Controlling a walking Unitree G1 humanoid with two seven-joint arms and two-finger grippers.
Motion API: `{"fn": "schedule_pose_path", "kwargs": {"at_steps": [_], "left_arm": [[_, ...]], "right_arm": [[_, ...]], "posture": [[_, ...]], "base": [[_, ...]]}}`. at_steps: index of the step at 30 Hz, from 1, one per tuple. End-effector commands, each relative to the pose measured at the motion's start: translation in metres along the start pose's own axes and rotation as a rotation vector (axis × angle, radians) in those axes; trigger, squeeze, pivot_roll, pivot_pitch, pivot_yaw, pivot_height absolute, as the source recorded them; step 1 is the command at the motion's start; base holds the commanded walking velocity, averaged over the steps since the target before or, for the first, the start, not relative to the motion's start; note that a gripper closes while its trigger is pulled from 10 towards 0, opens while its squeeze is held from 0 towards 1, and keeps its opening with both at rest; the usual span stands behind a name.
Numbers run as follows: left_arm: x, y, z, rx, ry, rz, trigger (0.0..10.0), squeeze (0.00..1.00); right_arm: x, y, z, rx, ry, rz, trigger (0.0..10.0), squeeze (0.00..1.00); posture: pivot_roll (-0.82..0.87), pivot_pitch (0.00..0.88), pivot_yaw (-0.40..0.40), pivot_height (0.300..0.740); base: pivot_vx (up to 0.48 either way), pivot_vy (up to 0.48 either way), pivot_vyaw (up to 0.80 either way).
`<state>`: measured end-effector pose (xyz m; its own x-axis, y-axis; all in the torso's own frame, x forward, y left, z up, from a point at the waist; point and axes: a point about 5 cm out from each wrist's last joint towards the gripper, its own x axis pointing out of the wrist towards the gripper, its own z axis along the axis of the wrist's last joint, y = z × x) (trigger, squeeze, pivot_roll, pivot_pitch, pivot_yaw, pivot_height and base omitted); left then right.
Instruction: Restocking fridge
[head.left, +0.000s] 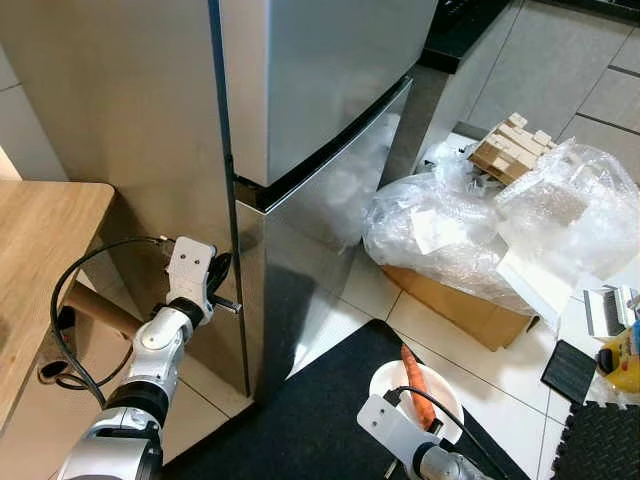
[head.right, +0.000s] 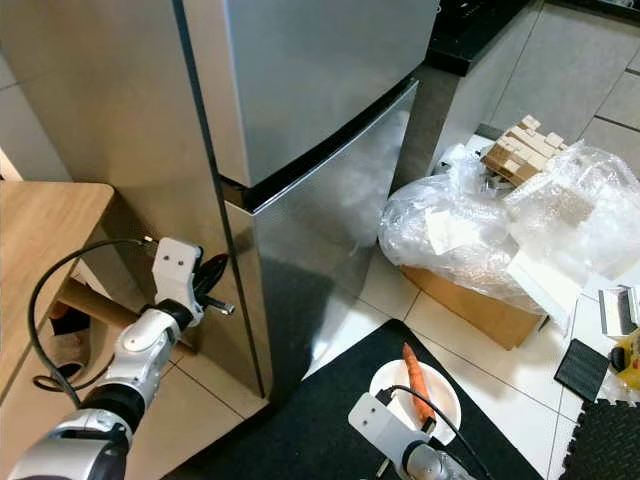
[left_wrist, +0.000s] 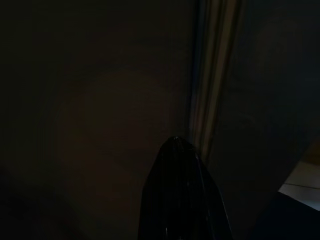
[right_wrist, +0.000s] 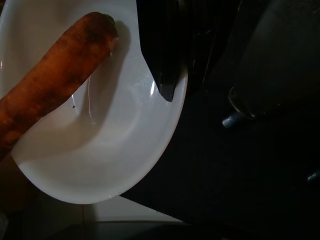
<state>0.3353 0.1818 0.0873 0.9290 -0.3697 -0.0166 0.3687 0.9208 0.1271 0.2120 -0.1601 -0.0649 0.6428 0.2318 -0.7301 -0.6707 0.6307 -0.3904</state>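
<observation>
The steel fridge (head.left: 320, 90) stands ahead with its upper door and lower door (head.left: 320, 250) both closed. My left gripper (head.left: 224, 288) is raised against the left edge of the lower door, at the vertical seam (left_wrist: 205, 100); in the dark left wrist view its black fingers (left_wrist: 177, 200) lie together, shut on nothing. Low at the front, my right gripper (right_wrist: 170, 92) is shut on the rim of a white bowl (head.left: 382, 383). An orange carrot (head.left: 417, 393) lies in the bowl, one end sticking out over the rim. The bowl hangs above the black mat (head.left: 320, 410).
A wooden table (head.left: 40, 250) is at my left, with a black cable looping beside it. A cardboard box (head.left: 470, 310) heaped with plastic wrap (head.left: 450, 225) and wooden blocks (head.left: 510, 148) stands right of the fridge. Small items and a foam tile (head.left: 600, 440) lie at the far right.
</observation>
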Motion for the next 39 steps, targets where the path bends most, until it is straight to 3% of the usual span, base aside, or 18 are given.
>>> {"fn": "schedule_pose_path", "kwargs": {"at_steps": [1,9,14,22,25,33,39], "left_arm": [[0.011,-0.020,0.006,-0.004,-0.019,-0.115,10.0,0.00],[0.009,-0.027,0.001,-0.004,0.003,-0.193,10.0,0.00],[0.009,-0.020,-0.001,0.023,0.030,-0.155,10.0,0.00],[0.014,-0.023,0.003,-0.013,0.017,-0.180,10.0,0.00],[0.023,-0.032,0.011,-0.080,-0.004,-0.251,10.0,0.00],[0.031,-0.044,0.017,-0.067,-0.006,-0.329,10.0,0.00],[0.036,-0.054,0.021,-0.107,-0.025,-0.377,10.0,0.00]], "right_arm": [[-0.001,-0.002,-0.002,-0.001,-0.003,-0.010,10.0,0.00],[-0.001,-0.002,-0.002,-0.003,-0.001,-0.010,10.0,0.00],[-0.001,-0.002,-0.002,-0.003,-0.001,-0.012,10.0,0.00],[-0.001,-0.003,-0.001,-0.001,-0.003,-0.012,10.0,0.00],[-0.002,-0.004,-0.003,-0.001,0.000,-0.016,10.0,0.00],[-0.003,-0.006,-0.005,0.002,0.005,-0.022,10.0,0.00],[-0.003,-0.006,-0.005,0.002,0.002,-0.022,10.0,0.00]], "posture": [[-0.08,0.084,-0.070,0.740],[-0.08,0.082,-0.069,0.740],[-0.08,0.082,-0.065,0.740],[-0.09,0.086,-0.066,0.740],[-0.09,0.088,-0.065,0.740],[-0.10,0.087,-0.061,0.740],[-0.10,0.087,-0.060,0.740]], "base": [[0.000,0.000,0.00],[0.000,0.000,0.00],[0.000,0.000,0.00],[0.000,0.000,0.00],[0.000,0.000,0.00],[0.000,0.000,0.00],[0.000,0.000,0.00]]}}
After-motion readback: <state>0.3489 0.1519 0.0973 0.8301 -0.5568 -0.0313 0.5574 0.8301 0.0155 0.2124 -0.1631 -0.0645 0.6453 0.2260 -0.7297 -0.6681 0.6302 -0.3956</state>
